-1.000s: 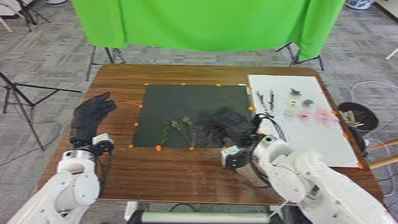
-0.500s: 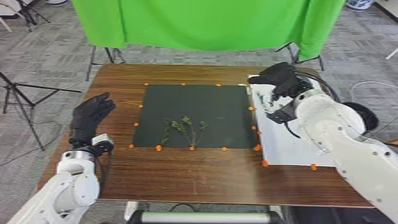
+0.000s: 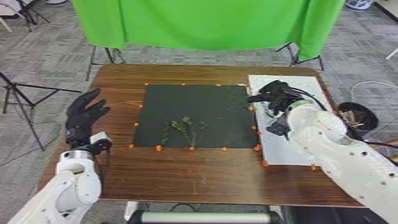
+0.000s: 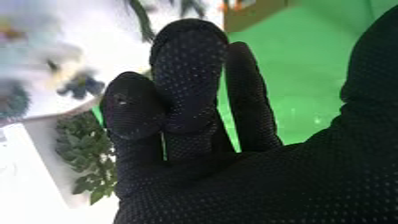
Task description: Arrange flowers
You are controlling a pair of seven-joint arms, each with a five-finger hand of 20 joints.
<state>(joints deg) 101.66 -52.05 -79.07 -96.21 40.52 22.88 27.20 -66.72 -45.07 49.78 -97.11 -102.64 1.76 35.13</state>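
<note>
Holding nothing in the relaxed, uncurled fingers of right hand point(image 3: 277, 92) or left hand point(image 3: 82, 118). Pinch the sprigs point(image 3: 186, 128) on the dark mat point(image 3: 191, 100) by their likely stiffer stems point(image 3: 193, 139); probably light, fragile-leaved.

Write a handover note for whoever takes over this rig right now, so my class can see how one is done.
Left hand: open, left of the dark sheet.
Right hand: over the white sheet; it holds nothing.
Done: sprigs lie on the dark sheet's near part.
Left: probably adding flowers from the white sheet.
</note>
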